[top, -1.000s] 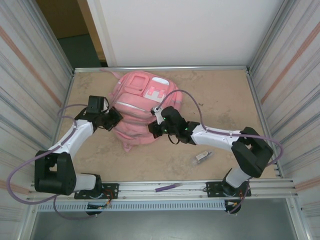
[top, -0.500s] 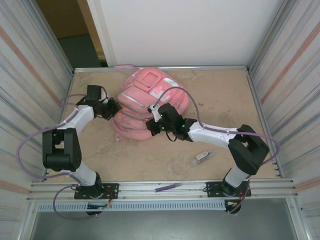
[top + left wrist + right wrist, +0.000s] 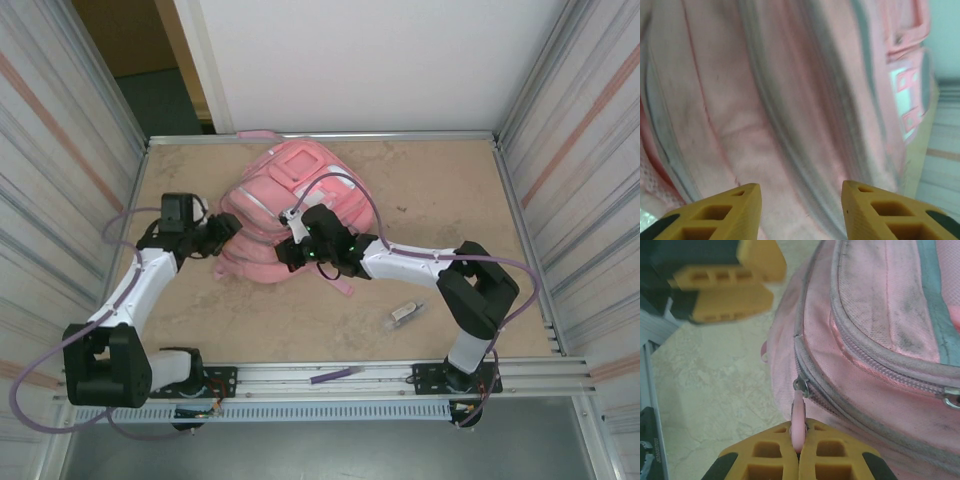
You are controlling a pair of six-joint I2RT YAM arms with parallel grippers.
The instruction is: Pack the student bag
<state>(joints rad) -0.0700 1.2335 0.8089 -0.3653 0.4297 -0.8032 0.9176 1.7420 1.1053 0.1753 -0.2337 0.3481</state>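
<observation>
Starting at the near edge: a slim purple pen-like stick (image 3: 335,375) lies on the aluminium rail (image 3: 260,372) between the two arm bases. Just beyond it, on the tan speckled tabletop (image 3: 450,200), a small grey-and-clear object (image 3: 405,313) rests right of centre, well apart from everything else; too small to identify.

Right gripper (image 3: 293,251): clenched, pinching the flat pink zipper pull (image 3: 798,417) of the large pink fabric student bag (image 3: 300,180). Right wrist view shows the pull standing edge-on in the seam between the two yellow pads (image 3: 765,460), with its metal slider (image 3: 800,384) on the grey-edged zipper track at the bag's near corner.

Left gripper (image 3: 218,232): released, jaws parted, nothing between them. Left wrist view shows both yellow fingertips (image 3: 730,210) close before the bag's pink side panel, which is crossed by grey piping bands; contact with the fabric cannot be told. It sits just beside the bag's left flank.

Student bag: lies left of centre toward the far side of the table, front pockets up, white-and-pink patch toward the back wall. A pink strap (image 3: 258,133) reaches the far rim
</observation>
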